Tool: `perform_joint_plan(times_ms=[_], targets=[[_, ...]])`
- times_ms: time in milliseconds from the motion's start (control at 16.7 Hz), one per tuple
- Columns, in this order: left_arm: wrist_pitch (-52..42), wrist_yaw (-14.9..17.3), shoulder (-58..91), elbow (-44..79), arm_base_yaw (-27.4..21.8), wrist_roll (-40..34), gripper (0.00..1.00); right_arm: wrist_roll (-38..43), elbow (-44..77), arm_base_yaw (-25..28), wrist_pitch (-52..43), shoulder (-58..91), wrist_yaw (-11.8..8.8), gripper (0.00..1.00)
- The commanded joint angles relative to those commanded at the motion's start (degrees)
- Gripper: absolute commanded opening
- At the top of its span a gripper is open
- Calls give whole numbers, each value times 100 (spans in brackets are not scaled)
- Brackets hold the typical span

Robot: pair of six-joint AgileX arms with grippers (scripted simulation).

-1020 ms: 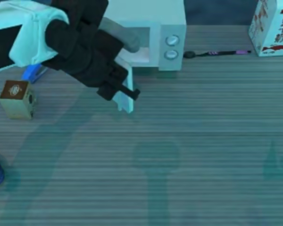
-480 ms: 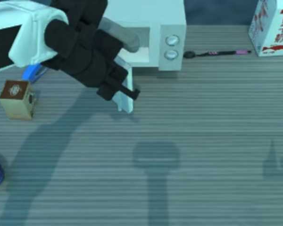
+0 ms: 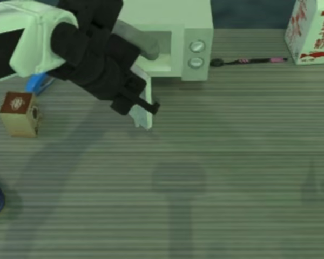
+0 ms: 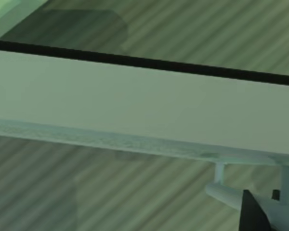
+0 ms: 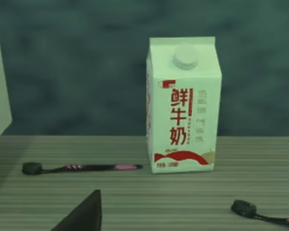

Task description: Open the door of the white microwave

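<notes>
Matt white microwave (image 3: 167, 21) w/ smooth door (image 4: 135, 101), wood-grain table (image 3: 232, 162), printed paper carton (image 5: 183, 106)

My left gripper (image 3: 147, 106) sits at the outer edge of the door (image 3: 146, 102), which swings out in front of the white microwave (image 3: 173, 38). Left of it stands a box (image 3: 20, 113); far right, behind, a toothbrush (image 3: 248, 60) and carton (image 3: 311, 29)

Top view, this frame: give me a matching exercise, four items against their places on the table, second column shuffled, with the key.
Items:
1. door
2. milk carton
3. brown box
4. black toothbrush

Places:
A. far right corner
B. left side, below the left arm
C. swung out from the white microwave, left gripper at its edge
D. lying between microwave and carton

Pairs: 1-C, 2-A, 3-B, 4-D
</notes>
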Motion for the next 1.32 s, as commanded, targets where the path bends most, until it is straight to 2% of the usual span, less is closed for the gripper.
perform_joint_plan(times_ms=[180,540,1320], targets=[[-7,84,-22,-37,-5,55,0,0,0,0,0,0,0,100],[-77,346,-178,-202,241,628,0,0,0,0,0,0,0,100],[-77,346,-178,-202,242,630,0,0,0,0,0,0,0,100]])
